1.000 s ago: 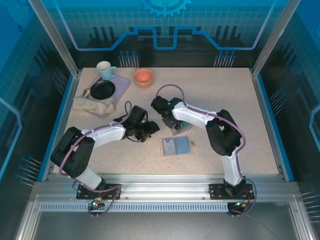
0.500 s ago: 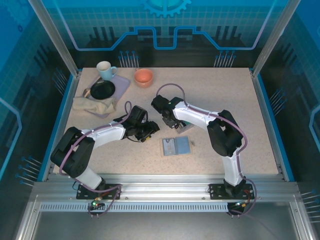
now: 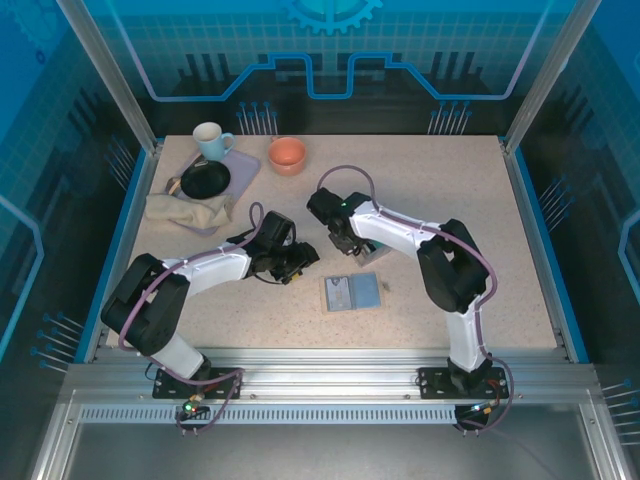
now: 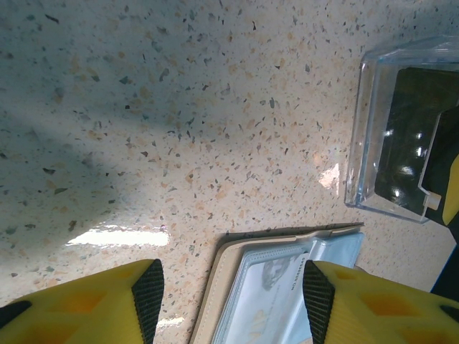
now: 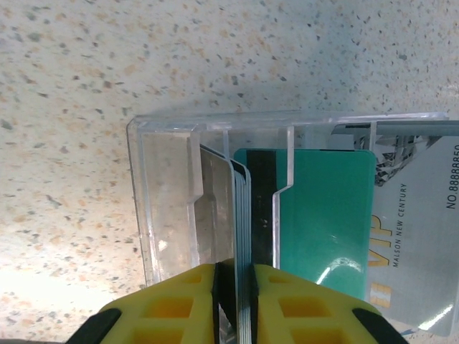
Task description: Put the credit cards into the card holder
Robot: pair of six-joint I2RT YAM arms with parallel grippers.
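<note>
We see the right tool (image 5: 242,276) part open around the thin edges of a few credit cards (image 5: 241,215). Its yellow fingers (image 5: 179,312) are on either side of them where they stand on edge inside the clear plastic box (image 5: 168,201). Just beside these cards, a teal card (image 5: 326,215) lies flat behind the box's notched wall. Next to that is a pale grey card (image 5: 419,236) printed VIP, and we cannot tell whether it sits inside the box.

From above, the box rests on the speckled surface (image 3: 450,190) near the middle, under the right arm's wrist. The card holder (image 3: 352,292) lies open and flat just nearer to the arm bases, apart from the box.

The left tool (image 4: 231,287) is spread and holds nothing. It hovers low over the surface, with the open card holder's beige edge showing between its fingers.

Well apart, at the far left corner, a white cup (image 3: 210,140), a black plate (image 3: 205,180) and a crumpled cloth (image 3: 187,210) sit on or near a lilac mat (image 3: 243,163), with an orange bowl (image 3: 287,155) just to their right
</note>
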